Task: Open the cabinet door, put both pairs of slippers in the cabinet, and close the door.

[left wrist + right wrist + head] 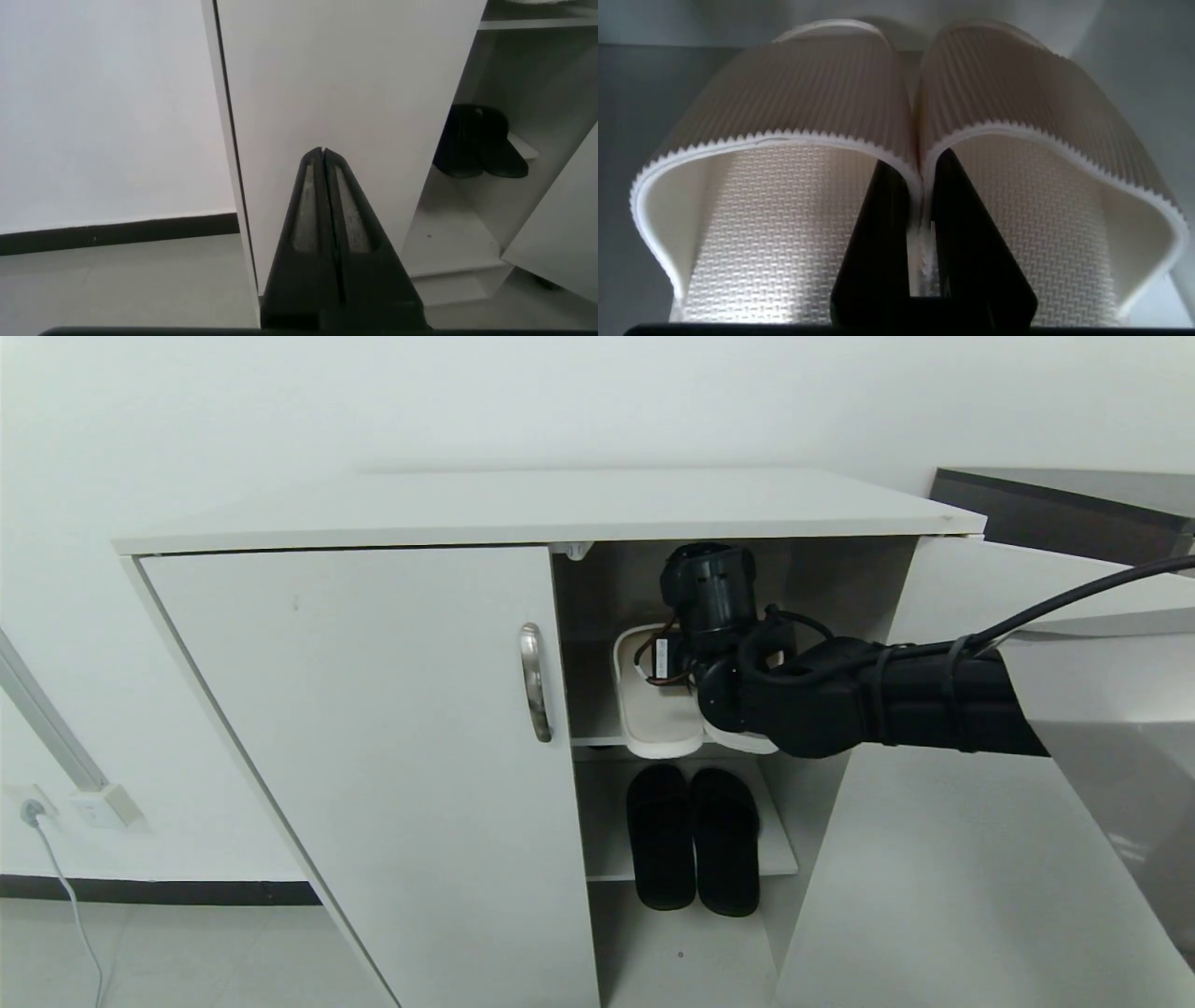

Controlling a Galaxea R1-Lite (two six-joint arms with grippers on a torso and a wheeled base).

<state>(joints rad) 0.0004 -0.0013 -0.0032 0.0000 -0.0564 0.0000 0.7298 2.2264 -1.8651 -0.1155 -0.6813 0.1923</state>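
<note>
Nearest the robot, the left gripper hangs low in front of the closed left door of the white wooden cabinet. Its two black fingers are pressed flat together with nothing between them, and it looks parked out of the way while the other arm works.

To the right, the open right door stands swung wide, leaving room for the black right arm to pass into the upper compartment. There the right gripper has its fingers drawn close. They pinch the two touching inner strap walls of the pair of cream-white ribbed rubber slippers, so one narrow grip carries both side by side.

That pair sits at the upper shelf, its near ends overhanging the front edge. Whether the soles rest fully on the board cannot be told.

Lower down, the pair of black rubber slippers lies on the lower shelf, toes inward. What seems left is to let go of the pale pair and shut the door.
</note>
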